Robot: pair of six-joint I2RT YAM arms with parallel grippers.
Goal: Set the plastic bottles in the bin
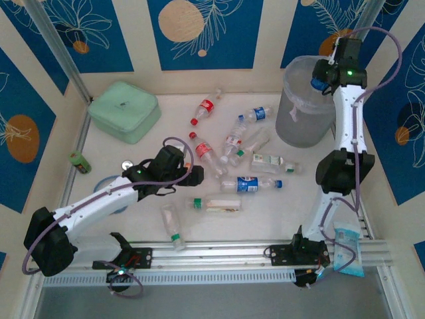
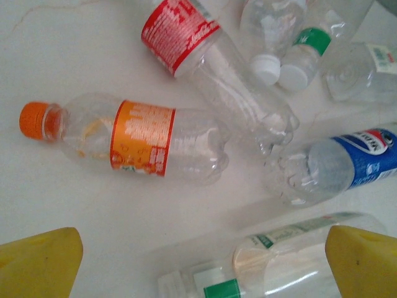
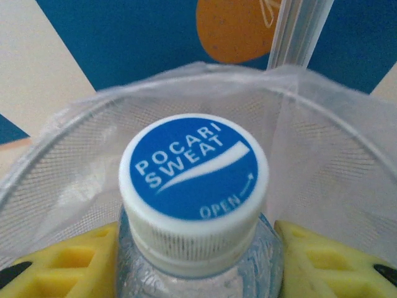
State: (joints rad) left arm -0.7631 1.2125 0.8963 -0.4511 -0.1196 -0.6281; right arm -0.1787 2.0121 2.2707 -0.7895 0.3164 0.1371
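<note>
My right gripper [image 1: 324,78] is up over the rim of the grey bin [image 1: 302,113], shut on a clear plastic bottle with a blue and white cap [image 3: 193,183]. In the right wrist view the yellow fingers [image 3: 62,264] press the bottle's shoulders on both sides, with the lined bin wall [image 3: 322,155] behind. My left gripper [image 1: 192,174] hangs open low over the table amid several lying bottles. Below its fingers [image 2: 37,264] lies a green-labelled bottle [image 2: 279,270], untouched. An orange-capped bottle [image 2: 142,136], a red-labelled one [image 2: 205,56] and a blue-labelled one [image 2: 347,164] lie just beyond.
More bottles are scattered mid-table [image 1: 255,114], [image 1: 202,113], [image 1: 172,226]. A mint-green case [image 1: 125,109] sits at the back left, with a small green can [image 1: 80,161] nearer the left wall. A blue packet [image 1: 347,249] lies by the right arm's base.
</note>
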